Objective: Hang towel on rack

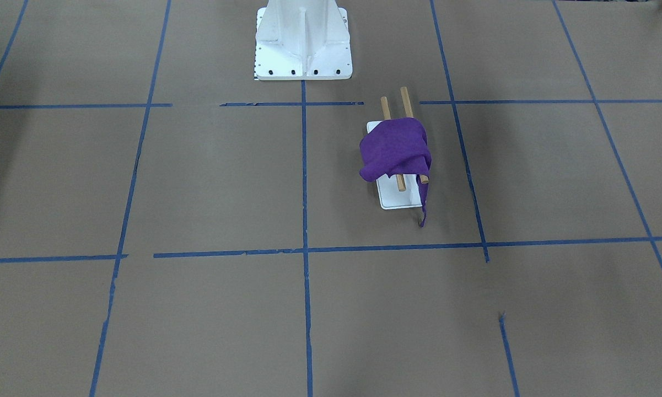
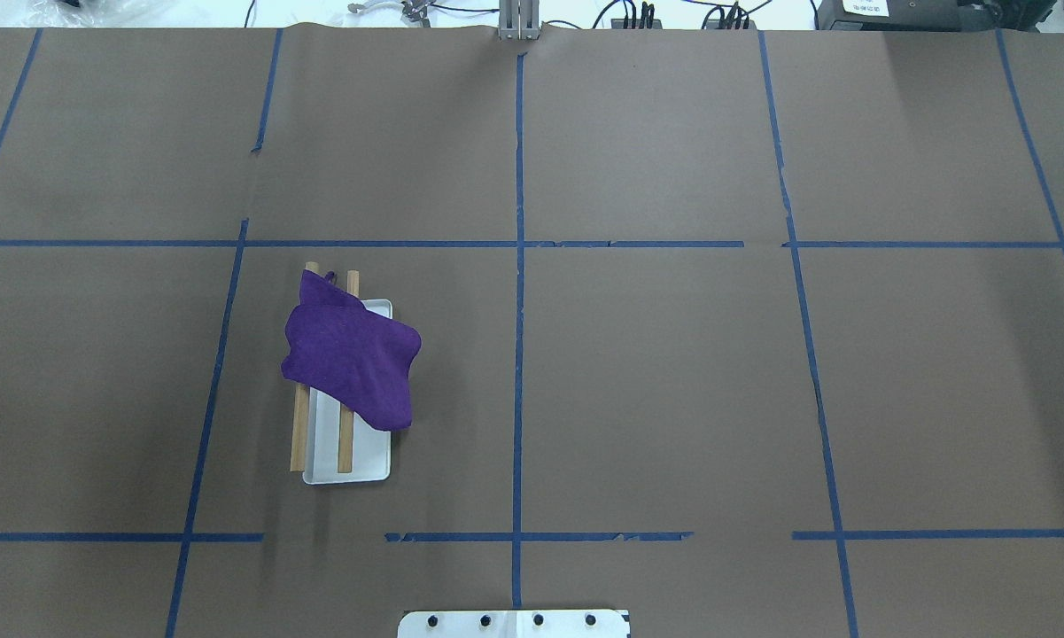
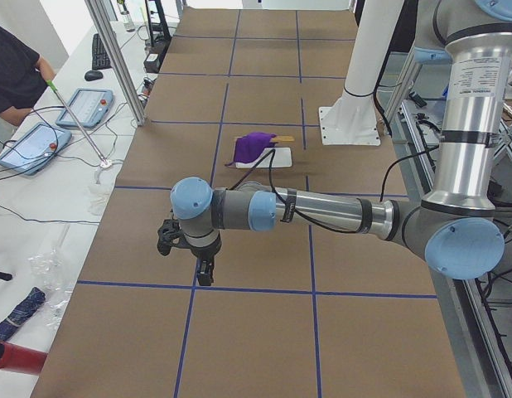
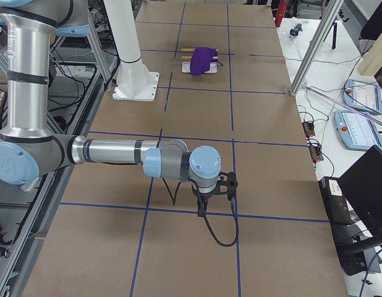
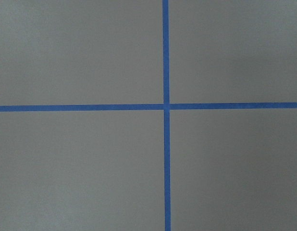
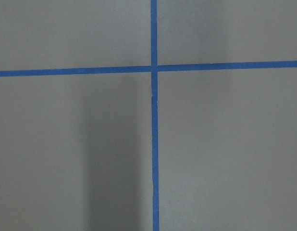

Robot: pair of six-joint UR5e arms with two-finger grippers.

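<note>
The purple towel (image 1: 395,149) is draped over both wooden dowels of the rack (image 1: 386,107), one corner hanging past the white base plate. In the overhead view the towel (image 2: 350,354) covers the far half of the rack (image 2: 299,434). It also shows in the left side view (image 3: 254,146) and the right side view (image 4: 202,60). My left gripper (image 3: 205,272) shows only in the left side view, far from the rack, pointing down over the table. My right gripper (image 4: 203,209) shows only in the right side view, also far off. I cannot tell if either is open or shut.
The large white bolted pedestal (image 1: 302,41) stands near the rack. Brown paper with blue tape lines (image 2: 519,354) covers the table. Both wrist views show only tape crossings (image 5: 165,107). An operator (image 3: 12,66) and teach pendants (image 3: 24,148) are beside the table.
</note>
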